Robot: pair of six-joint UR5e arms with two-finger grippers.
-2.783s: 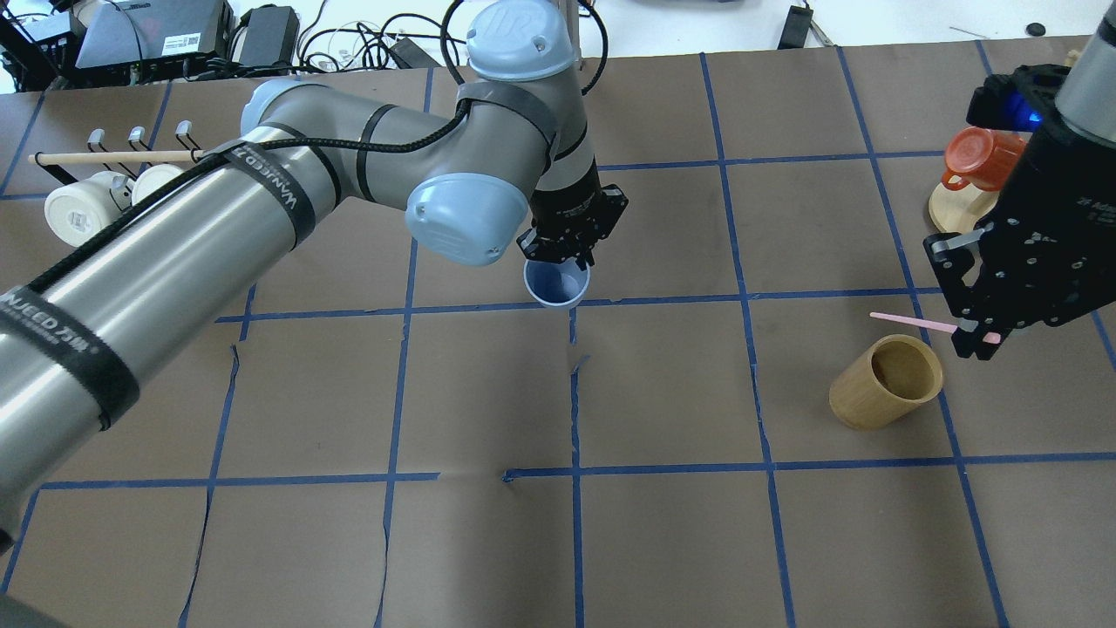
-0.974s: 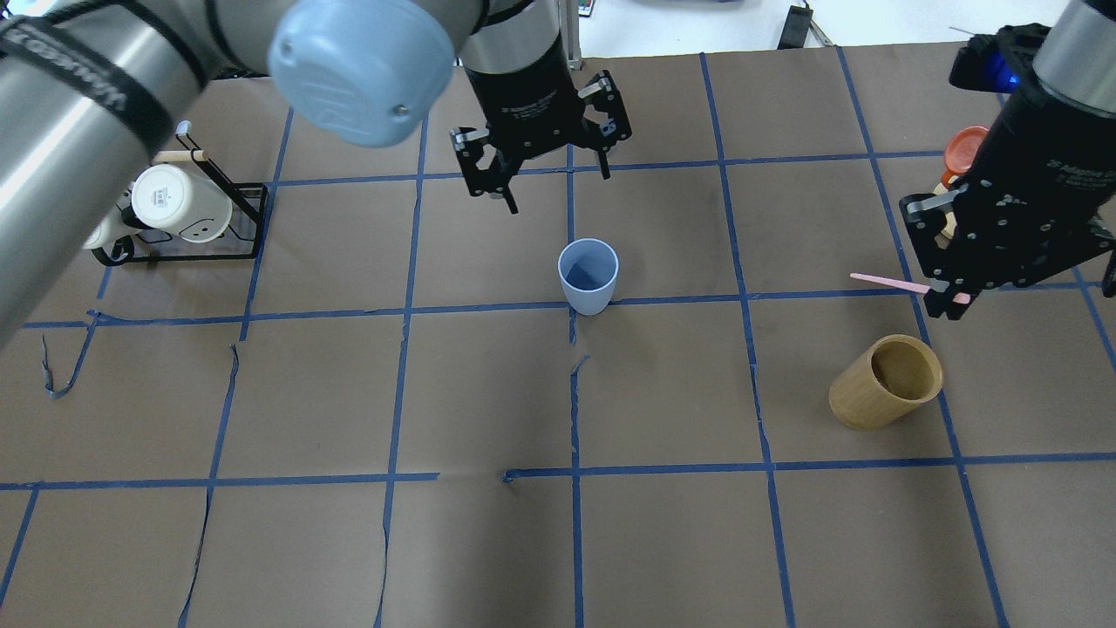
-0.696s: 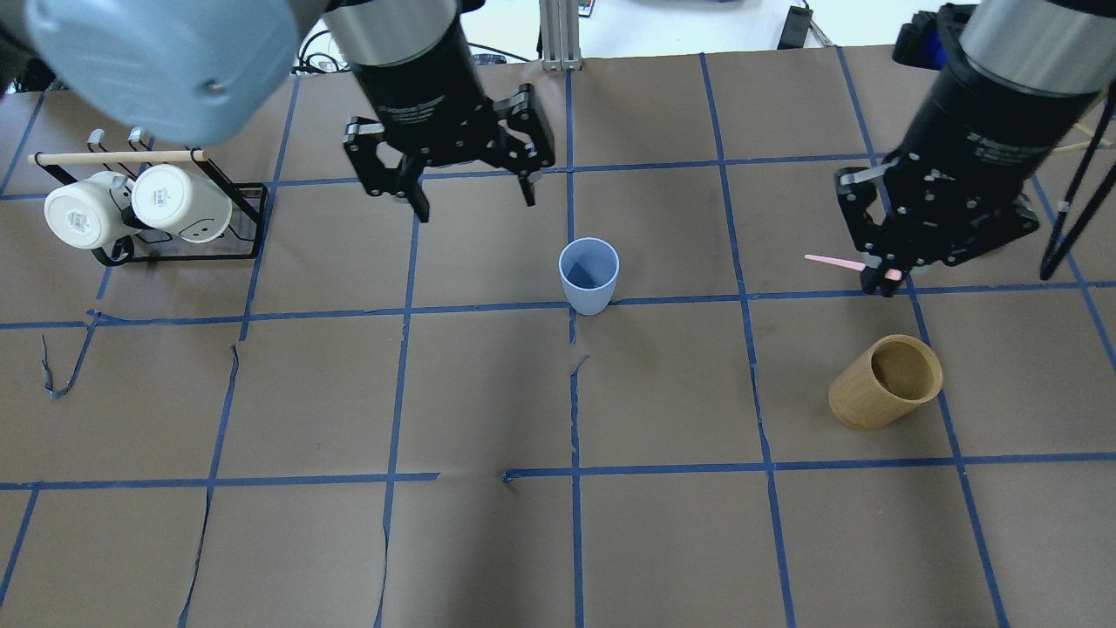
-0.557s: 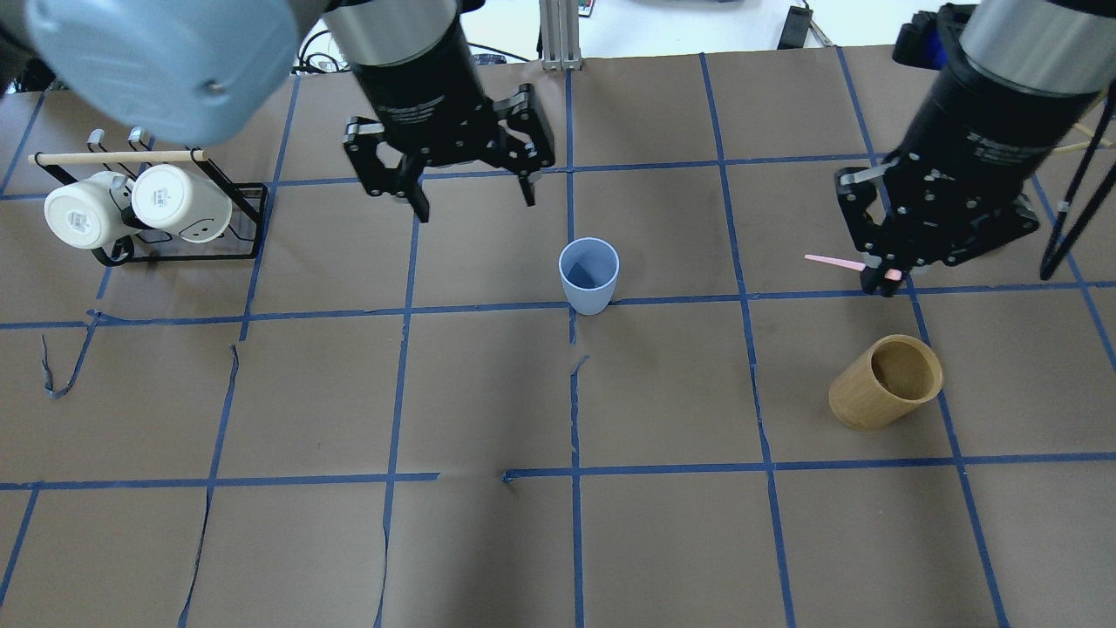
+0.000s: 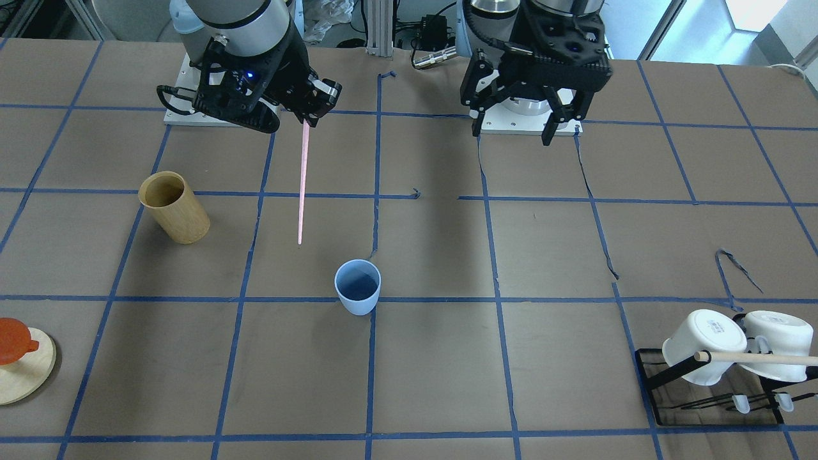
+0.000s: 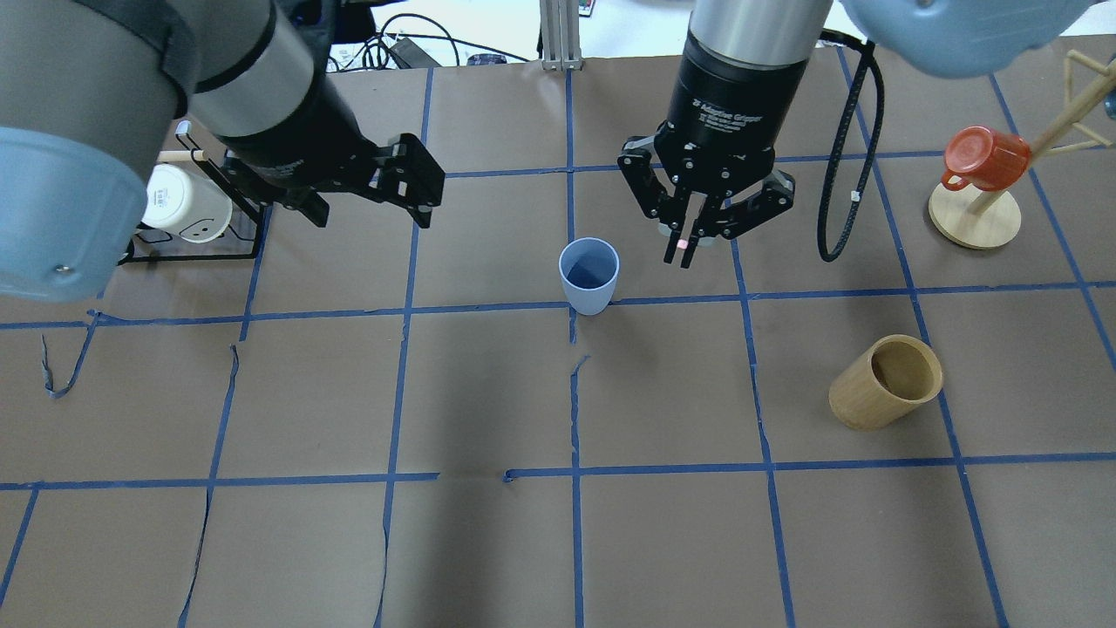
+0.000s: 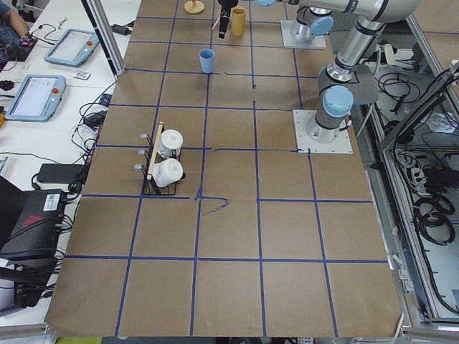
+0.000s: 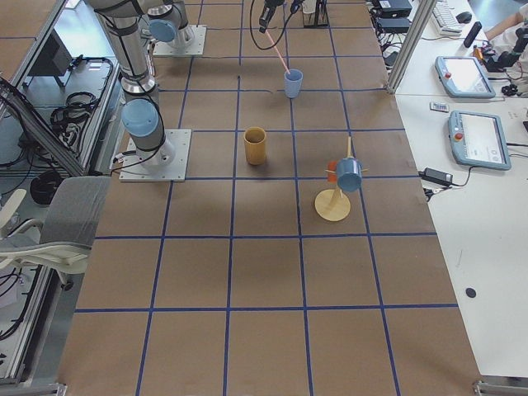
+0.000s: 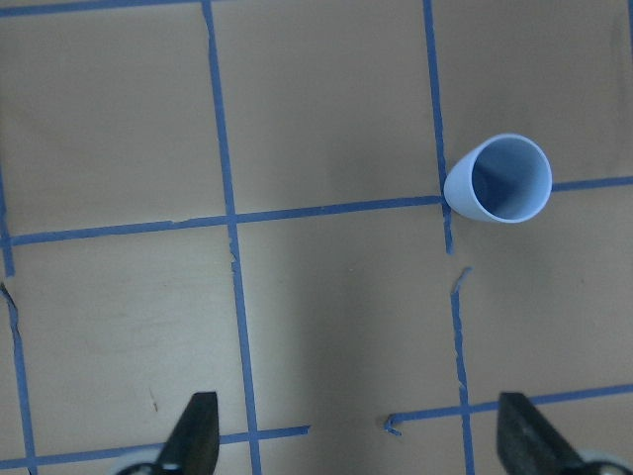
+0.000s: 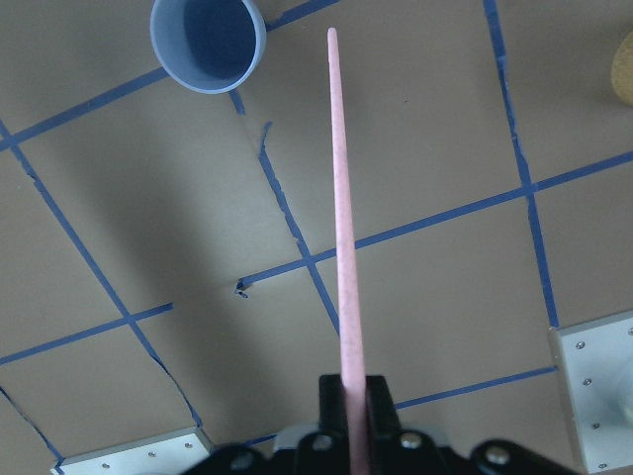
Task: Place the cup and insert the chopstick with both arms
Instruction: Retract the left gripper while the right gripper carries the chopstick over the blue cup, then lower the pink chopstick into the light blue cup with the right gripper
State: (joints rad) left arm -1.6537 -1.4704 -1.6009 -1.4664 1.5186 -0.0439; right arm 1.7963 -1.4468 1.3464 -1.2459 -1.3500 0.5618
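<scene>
As the blue cup stood upright and empty on the table, step 1 (placing) read as done; step 2 (inserting) was left.

Left gripper: my jaws were spread wide w/ nothing between them, raised and well off to the cup's side. I judged this arm's share finished.

Right gripper: my jaws were pinched on the top end of the pink chopstick, which hung tip-down in the air near the cup but not over its mouth. Approx. what remained was to bring the tip over the opening, lower it in, and let go.

Views compared: the overhead view gave the chopstick only as a pink dot between my fingertips, seen end-on, so its length and tilt were lost. The front-facing view showed the full shaft w/ its tip short of the cup. The right wrist view showed the shaft running past the cup's rim, i.e. the offset to correct. The left wrist view looked straight into the cup and confirmed nothing was inside.
</scene>
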